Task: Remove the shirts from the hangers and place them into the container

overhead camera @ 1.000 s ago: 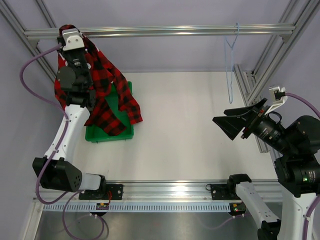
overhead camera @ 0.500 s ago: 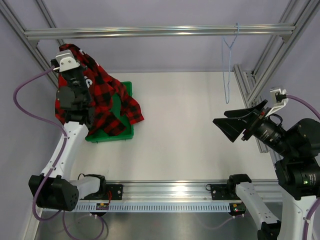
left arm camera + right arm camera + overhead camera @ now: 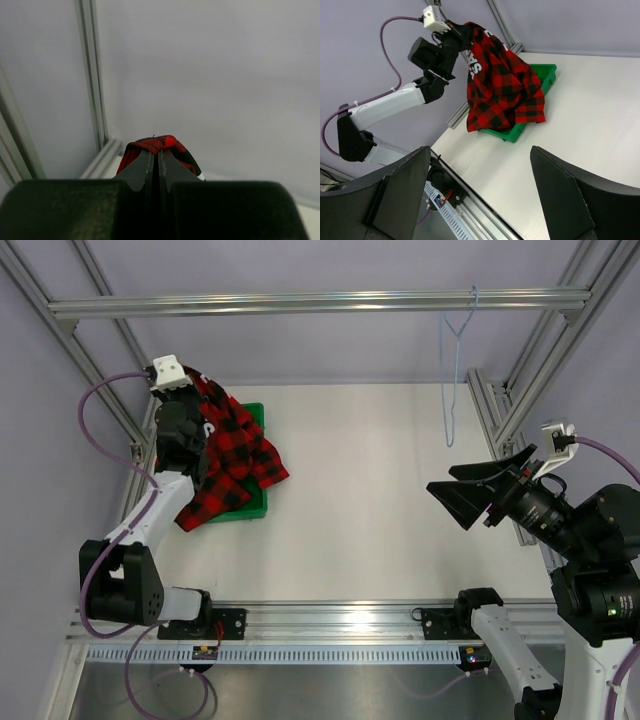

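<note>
One red-and-black plaid flannel shirt (image 3: pixel 235 455) — limp and light, we judge, best held by a bunched fold — hangs from our left end effector (image 3: pixel 155 155), clenched on its cloth, hem draped over the shallow bright green plastic tray (image 3: pixel 256 416), while our right end effector (image 3: pixel 480 152) gapes empty.

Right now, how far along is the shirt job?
Done: the shirt is off, and the hanger hangs bare from the top rail. In hand: the left gripper is shut on the shirt, holding it up so the fabric drapes over the green tray and spills past its walls. Left: lower it, let go and get it all inside. The right gripper is open, holding nothing.
</note>
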Controlling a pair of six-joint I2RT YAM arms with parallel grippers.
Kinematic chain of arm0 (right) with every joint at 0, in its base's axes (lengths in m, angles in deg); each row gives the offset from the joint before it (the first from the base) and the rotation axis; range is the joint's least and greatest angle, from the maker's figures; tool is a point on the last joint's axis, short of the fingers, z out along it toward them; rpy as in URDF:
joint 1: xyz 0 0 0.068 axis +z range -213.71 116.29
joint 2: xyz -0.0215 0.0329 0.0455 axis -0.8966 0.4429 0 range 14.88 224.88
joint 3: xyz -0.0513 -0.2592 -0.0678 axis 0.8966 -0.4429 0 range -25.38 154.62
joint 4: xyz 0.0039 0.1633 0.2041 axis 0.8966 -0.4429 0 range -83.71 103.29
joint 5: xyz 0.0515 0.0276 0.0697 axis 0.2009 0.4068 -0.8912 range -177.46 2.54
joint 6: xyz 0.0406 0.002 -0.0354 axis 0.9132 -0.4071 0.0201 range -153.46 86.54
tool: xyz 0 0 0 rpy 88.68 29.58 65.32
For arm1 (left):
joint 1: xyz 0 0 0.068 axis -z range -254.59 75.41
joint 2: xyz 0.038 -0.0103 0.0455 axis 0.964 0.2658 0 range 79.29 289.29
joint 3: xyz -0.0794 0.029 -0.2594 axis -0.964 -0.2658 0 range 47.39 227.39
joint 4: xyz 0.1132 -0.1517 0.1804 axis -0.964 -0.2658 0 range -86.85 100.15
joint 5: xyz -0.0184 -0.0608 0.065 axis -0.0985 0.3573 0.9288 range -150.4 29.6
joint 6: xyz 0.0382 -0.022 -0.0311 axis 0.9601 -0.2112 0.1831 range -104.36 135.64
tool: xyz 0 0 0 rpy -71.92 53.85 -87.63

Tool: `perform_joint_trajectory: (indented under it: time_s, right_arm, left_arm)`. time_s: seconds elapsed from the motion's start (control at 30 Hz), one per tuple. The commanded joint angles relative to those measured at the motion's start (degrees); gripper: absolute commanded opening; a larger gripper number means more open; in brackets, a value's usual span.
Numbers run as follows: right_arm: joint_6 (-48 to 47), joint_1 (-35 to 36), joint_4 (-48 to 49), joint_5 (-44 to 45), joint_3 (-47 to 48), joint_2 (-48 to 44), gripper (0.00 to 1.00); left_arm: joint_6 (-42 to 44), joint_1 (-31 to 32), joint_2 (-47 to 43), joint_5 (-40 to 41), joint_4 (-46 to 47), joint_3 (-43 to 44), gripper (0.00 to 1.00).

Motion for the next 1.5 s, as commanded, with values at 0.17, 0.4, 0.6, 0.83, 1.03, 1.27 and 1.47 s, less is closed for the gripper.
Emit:
perform_joint_trajectory:
  time_s: [0.17, 0.4, 0.6, 0.83, 1.03, 1.27, 1.47]
  right_arm:
    - [0.5, 0.7, 1.1, -1.0, -0.4, -0.4, 0.9]
    - [-0.2, 0.7, 0.2, -0.2, -0.1, -1.0, 0.9]
    - [-0.3, 0.8, -0.3, 0.2, 1.1, -1.3, 0.9]
    - [-0.4, 0.7, -1.0, 0.8, 1.9, -2.0, 0.91]
    - [0.1, 0.7, -1.0, 0.6, 2.9, -2.1, 0.91]
    - [0.6, 0.7, -1.5, 0.3, 4.3, -2.8, 0.91]
    - [1.3, 0.7, -1.4, 0.1, 4.3, -2.9, 0.91]
  left_arm:
    - [-16.5, -1.0, 8.0, 4.0, -3.6, -1.1, 0.0]
    - [-31.6, -1.3, 7.2, 4.4, -10.5, -6.7, 0.0]
    - [-43.5, -1.3, 7.7, 1.4, -21.5, -8.3, 0.0]
    - [-45.0, -0.8, 12.3, 1.1, -31.3, -7.1, 0.0]
    - [-43.7, 1.5, 13.6, 3.6, -41.1, -4.4, 0.15]
    - [-43.9, 1.2, 14.6, -0.8, -37.9, -6.0, 0.45]
    - [-41.6, 4.2, 1.2, 6.4, -38.5, -10.1, 0.61]
